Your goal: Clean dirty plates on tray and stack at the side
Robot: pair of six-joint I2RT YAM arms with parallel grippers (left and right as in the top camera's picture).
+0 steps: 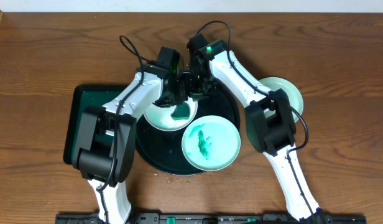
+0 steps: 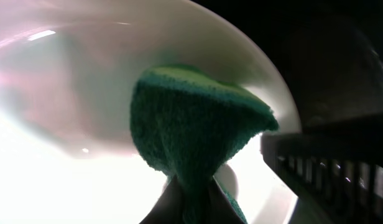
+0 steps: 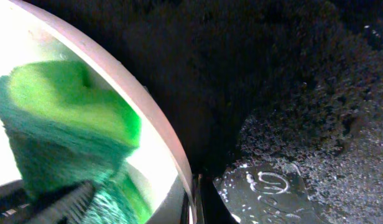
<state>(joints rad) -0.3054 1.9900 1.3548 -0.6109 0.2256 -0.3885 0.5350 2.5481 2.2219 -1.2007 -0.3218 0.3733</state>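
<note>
Plates, left to right: the white plate (image 1: 155,118) sits at 10 o'clock on the black tray (image 1: 155,160). Over it is the left gripper (image 1: 177,99), clamped on a green sponge (image 1: 181,112) that presses into the dish. At that plate's 1 o'clock rim the right gripper (image 1: 195,92) looks pinched on, steadying it I'd guess. Next up, the smeared mint plate (image 1: 211,143) is at 4 o'clock on the tray, with the clean mint plate (image 1: 285,92) off-tray at 3. The right arm is nearer to both.

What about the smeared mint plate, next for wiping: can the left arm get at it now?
Probably yes: the smeared plate lies uncovered on the tray, just beside the left gripper and its sponge.
</note>
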